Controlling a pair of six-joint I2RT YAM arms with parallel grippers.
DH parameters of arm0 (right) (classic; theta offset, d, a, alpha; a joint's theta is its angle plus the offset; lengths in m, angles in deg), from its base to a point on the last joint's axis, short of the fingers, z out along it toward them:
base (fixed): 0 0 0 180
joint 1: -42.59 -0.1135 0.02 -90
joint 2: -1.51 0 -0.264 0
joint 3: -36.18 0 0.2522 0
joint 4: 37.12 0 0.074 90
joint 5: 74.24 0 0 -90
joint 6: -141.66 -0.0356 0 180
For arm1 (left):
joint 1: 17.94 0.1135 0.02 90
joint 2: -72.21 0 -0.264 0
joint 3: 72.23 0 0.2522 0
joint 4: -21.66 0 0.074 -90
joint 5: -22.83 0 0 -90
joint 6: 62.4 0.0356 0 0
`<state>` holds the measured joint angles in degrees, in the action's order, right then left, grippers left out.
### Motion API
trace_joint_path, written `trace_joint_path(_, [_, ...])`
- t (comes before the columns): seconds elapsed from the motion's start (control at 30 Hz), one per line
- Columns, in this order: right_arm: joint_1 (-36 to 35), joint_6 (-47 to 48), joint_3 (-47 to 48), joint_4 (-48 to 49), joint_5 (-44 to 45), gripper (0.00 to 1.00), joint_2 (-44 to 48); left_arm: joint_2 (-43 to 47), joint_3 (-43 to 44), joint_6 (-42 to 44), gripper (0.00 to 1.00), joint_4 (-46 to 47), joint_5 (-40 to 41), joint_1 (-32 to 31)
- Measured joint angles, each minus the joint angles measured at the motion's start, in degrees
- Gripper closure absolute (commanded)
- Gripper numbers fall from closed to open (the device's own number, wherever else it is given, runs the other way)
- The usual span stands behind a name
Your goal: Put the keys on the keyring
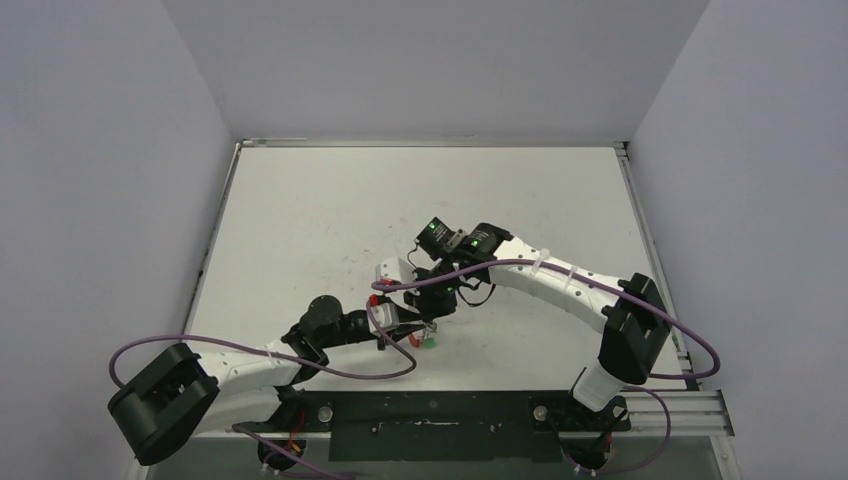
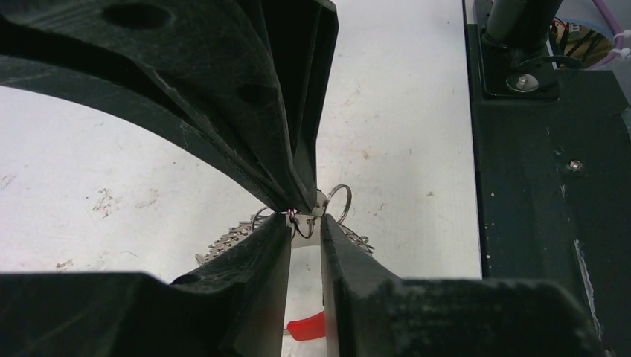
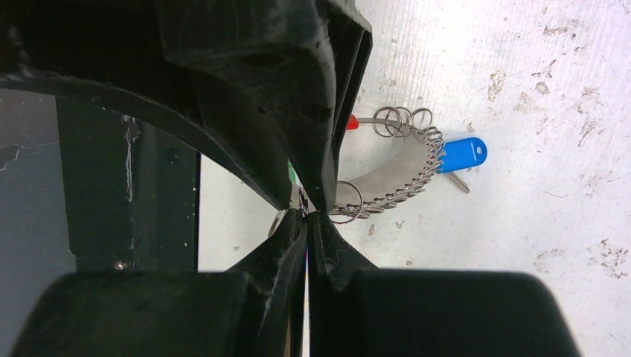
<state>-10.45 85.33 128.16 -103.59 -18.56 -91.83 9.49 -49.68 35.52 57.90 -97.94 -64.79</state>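
silvery keyring (image 3: 402, 178) at closed tips of left gripper (image 2: 292, 214) and right gripper (image 3: 305, 212)

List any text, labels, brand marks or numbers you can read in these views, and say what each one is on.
None can be read in any view.
The blue key head has a plain face with no print.
The keyring coil shows no marking.
The wrist housings in the top view show green lights but no legible lettering. Anything printed there is too small to tell.
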Motion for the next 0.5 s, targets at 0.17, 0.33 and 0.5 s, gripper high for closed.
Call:
trace_joint_path(0.17, [-0.2,0.0,0.0,-0.1,0.0,1.0,0.0,-0.8,0.4,-0.2,0.97,0.0,0.3,-0.1])
trace_joint_path(0.33, [-0.3,0.1,0.0,-0.5,0.0,1.0,0.0,-0.7,0.5,0.1,0.93,-0.5,0.5,-0.1])
trace_joint_path(0.5, [-0.3,0.2,0.0,-0.1,-0.2,1.0,0.0,1.5,0.6,0.3,1.0,-3.2,0.8,-0.1])
